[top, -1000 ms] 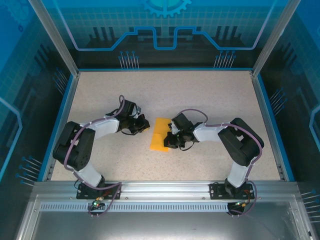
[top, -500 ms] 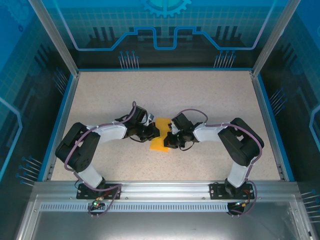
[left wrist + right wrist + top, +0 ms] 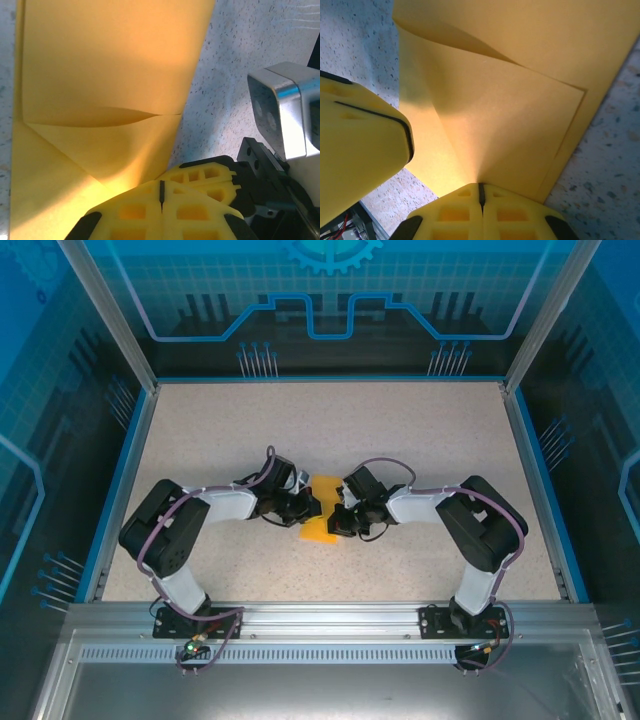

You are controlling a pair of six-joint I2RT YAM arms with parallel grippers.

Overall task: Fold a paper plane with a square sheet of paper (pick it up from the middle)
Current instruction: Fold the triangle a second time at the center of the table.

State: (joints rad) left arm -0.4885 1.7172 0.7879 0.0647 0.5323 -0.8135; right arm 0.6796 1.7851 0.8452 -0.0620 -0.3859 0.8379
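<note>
**Two closed grippers meet over a half-folded sheet**

Both of my arms reach toward the middle of the speckled table (image 3: 420, 430). At centre-left of the overhead view, my left gripper (image 3: 308, 506) has its fingers pressed together and its tip at the left edge of the sheet of paper (image 3: 320, 488). In the left wrist view the same gripper (image 3: 161, 192) sits at the bottom, over the sheet's (image 3: 110, 75) lower corner, where a folded flap bows up slightly.

The orange-yellow sheet lies between the two grippers.

Just right of it, my right gripper (image 3: 336, 520) is also shut. In its wrist view the tip (image 3: 480, 192) meets the paper (image 3: 510, 115) where creases fan out. I cannot tell whether paper is caught between the fingers. A left finger (image 3: 360, 145) stands at that frame's left.
</note>
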